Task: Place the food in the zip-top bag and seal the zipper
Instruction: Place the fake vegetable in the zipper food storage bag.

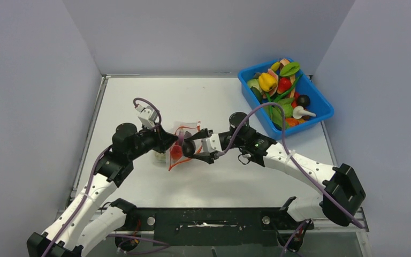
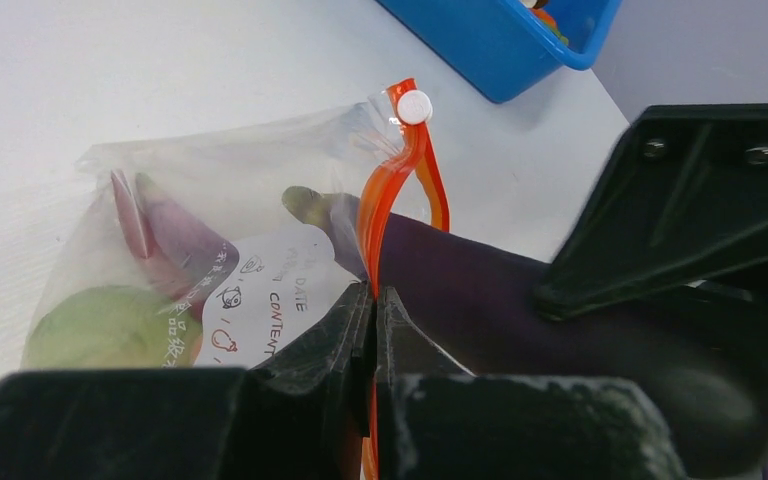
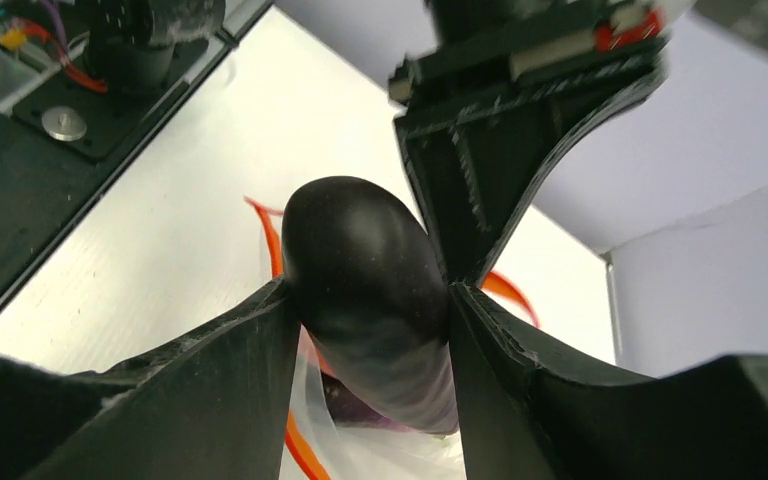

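The clear zip-top bag point(image 1: 187, 134) point(image 2: 210, 180) lies mid-table, mouth toward the right arm. My left gripper point(image 1: 167, 143) point(image 2: 374, 300) is shut on the orange-red zipper point(image 2: 385, 200) and holds that edge up; a white slider point(image 2: 414, 105) sits at the strip's end. My right gripper point(image 1: 195, 149) point(image 3: 370, 288) is shut on a dark purple eggplant point(image 3: 360, 240) point(image 2: 460, 290), whose stem end pokes past the zipper into the bag's mouth. Inside the bag lie a green round food point(image 2: 110, 325) and a reddish-purple piece point(image 2: 175, 235).
A blue tub point(image 1: 321, 110) point(image 2: 500, 50) holding several more toy fruits and vegetables stands at the back right of the table. Grey walls close in the left, back and right sides. A black mounting rail point(image 1: 208, 219) runs along the near edge.
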You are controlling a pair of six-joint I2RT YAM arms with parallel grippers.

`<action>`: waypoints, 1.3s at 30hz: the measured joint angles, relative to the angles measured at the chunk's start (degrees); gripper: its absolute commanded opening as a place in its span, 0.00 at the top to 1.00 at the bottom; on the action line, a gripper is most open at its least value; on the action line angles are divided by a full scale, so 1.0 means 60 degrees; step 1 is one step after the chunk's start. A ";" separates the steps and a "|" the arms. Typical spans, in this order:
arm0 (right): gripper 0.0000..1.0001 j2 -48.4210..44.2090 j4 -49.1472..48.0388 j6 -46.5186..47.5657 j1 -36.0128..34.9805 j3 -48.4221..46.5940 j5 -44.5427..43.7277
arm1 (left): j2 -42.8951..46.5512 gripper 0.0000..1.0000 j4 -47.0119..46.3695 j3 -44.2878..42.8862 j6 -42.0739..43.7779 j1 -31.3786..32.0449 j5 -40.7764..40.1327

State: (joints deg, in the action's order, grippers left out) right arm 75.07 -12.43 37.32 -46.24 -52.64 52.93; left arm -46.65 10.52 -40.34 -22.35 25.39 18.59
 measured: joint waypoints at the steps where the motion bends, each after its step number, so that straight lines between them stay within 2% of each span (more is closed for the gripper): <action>1: 0.52 0.0135 0.0244 0.0280 0.0000 -0.0044 -0.0058 | 0.0029 1.00 -0.0004 0.0000 -0.0004 0.0000 0.0029; 7: 0.53 0.0914 0.1774 0.1705 -0.0062 -0.0579 -0.0707 | 0.0186 1.00 -0.0007 0.0000 -0.0069 0.0000 0.0306; 18: 0.55 0.1734 0.2699 0.3096 -0.0423 -0.1042 -0.2590 | 0.0233 1.00 -0.0007 0.0000 -0.0146 0.0000 0.0532; 33: 0.49 0.2463 0.2102 0.3220 -0.1042 -0.1228 -0.5661 | 0.0259 1.00 -0.0018 0.0000 -0.0270 0.0000 0.0729; 39: 0.41 0.2499 0.1610 0.2987 -0.1100 -0.1228 -0.6222 | 0.0259 1.00 -0.0084 0.0000 -0.0433 0.0000 0.0732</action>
State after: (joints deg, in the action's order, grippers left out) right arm 90.06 -2.76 55.24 -52.84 -60.01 15.59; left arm -45.10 10.02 -40.34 -24.95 25.39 22.98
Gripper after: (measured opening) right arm 0.554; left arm 0.015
